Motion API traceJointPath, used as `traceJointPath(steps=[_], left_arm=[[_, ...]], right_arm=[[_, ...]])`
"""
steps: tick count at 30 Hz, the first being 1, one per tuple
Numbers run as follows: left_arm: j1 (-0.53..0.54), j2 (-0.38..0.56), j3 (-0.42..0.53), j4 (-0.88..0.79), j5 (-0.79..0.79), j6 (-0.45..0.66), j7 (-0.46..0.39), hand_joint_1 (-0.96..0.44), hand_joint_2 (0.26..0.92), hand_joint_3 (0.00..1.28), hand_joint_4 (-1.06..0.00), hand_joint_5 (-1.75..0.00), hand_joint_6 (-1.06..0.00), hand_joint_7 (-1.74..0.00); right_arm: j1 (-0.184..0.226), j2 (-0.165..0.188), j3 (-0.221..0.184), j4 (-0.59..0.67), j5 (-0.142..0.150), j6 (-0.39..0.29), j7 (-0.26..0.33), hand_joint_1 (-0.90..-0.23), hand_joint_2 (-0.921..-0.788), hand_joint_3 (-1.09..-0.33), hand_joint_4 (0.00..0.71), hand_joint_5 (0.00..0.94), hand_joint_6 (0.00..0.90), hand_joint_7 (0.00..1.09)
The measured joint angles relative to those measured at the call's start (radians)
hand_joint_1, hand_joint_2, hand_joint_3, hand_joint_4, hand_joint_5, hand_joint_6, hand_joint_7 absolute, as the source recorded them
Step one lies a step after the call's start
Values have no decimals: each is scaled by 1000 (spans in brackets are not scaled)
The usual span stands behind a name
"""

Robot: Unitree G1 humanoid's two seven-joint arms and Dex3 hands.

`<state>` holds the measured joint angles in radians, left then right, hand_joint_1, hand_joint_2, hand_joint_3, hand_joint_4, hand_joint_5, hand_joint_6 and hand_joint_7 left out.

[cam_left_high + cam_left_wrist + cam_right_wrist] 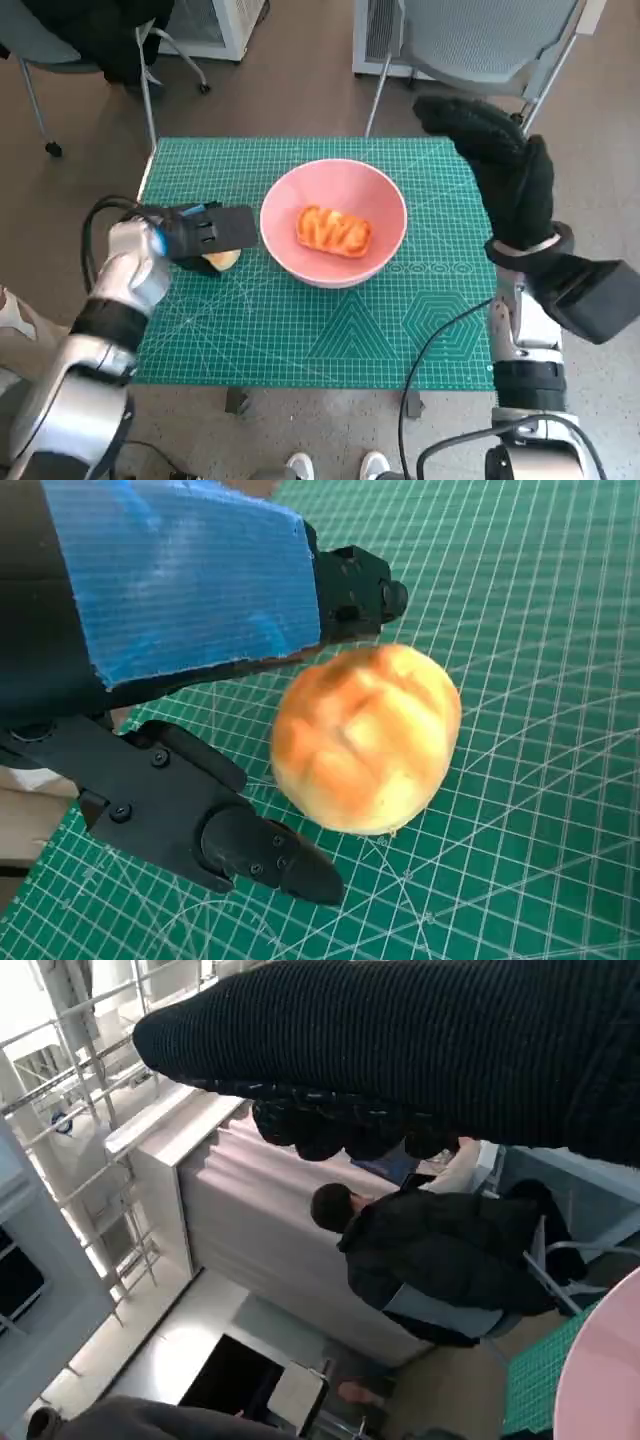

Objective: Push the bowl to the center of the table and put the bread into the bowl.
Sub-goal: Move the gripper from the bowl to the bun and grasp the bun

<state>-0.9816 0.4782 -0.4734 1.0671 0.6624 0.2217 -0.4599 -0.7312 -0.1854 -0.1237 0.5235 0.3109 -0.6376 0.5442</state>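
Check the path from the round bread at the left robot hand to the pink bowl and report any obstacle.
Nothing visible lies on the mat between the round bread at the left robot hand and the pink bowl. Only the bowl's near wall must be cleared, and a long bread already lies inside.

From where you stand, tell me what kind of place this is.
Probably an office or lab used for robot trials: a green gridded cutting mat covers the small table, grey mesh-backed office chairs stand on the brown floor, and a seated person in a dark jacket faces away nearby.
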Motion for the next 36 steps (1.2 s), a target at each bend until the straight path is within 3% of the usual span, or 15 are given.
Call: traceJointPath(steps=[11,15,19,20,21,23,24,25,26,27,29,31,33,36], left_arm=[[-68,-63,-19,191,-4,-42,139,-502,725,0,1,1,-114,-25],[-68,-76,-11,218,-12,-52,201,-386,734,5,1,1,-160,-41],[-67,-85,-1,233,-15,-63,264,-256,755,10,-92,-17,-235,-47],[-67,-87,2,236,-15,-68,279,-174,774,13,-269,-83,-299,-49],[-67,-88,4,237,-15,-71,294,24,822,26,-437,-476,-398,-74],[-65,-91,5,238,-15,-82,332,196,867,35,-577,-823,-486,-93],[-64,-91,5,238,-15,-86,347,264,877,42,-641,-948,-590,-138],[-62,-92,5,238,-13,-91,362,289,881,44,-664,-993,-628,-154],[-60,-92,3,239,-12,-96,378,185,851,124,-669,-1064,-650,-513],[-58,-92,1,239,-8,-100,394,121,759,325,-620,-1260,-692,-677],[-53,-92,-11,239,2,-109,431,64,672,513,-576,-1434,-726,-827],[-49,-92,-25,239,9,-117,459,34,643,590,-556,-1487,-708,-968],[-48,-91,-33,239,14,-122,470,18,648,596,-549,-1490,-689,-1051],[-48,-88,-40,238,22,-123,471,5,760,375,-623,-1348,-661,-1094]], right_arm=[[8,-17,-7,-25,-1,1,3,-706,-921,-797,144,4,-1,483],[11,-32,-9,-32,-3,1,3,-706,-921,-796,145,4,-1,482],[15,-40,-11,-37,-4,1,3,-708,-921,-797,146,4,-1,482],[16,-40,-11,-39,-5,1,3,-708,-921,-798,147,4,-1,482],[17,-41,-11,-41,-5,0,3,-708,-921,-798,147,4,-1,482],[19,-43,-10,-41,-6,0,2,-708,-921,-799,147,4,-1,482],[20,-44,-10,-42,-6,0,2,-708,-921,-799,147,4,-1,482],[21,-44,-10,-42,-6,0,2,-708,-921,-800,147,4,-1,482],[22,-44,-10,-42,-6,0,2,-709,-921,-800,147,4,-1,482],[22,-45,-10,-43,-6,0,1,-709,-921,-800,147,4,-1,482],[23,-46,-11,-44,-7,0,0,-709,-921,-800,146,4,-1,480],[23,-47,-11,-45,-8,0,-1,-709,-921,-800,147,4,-1,479],[23,-47,-11,-45,-9,0,-2,-709,-921,-799,147,4,-1,478],[23,-47,-10,-45,-11,1,-3,-709,-921,-799,147,3,-1,477]])
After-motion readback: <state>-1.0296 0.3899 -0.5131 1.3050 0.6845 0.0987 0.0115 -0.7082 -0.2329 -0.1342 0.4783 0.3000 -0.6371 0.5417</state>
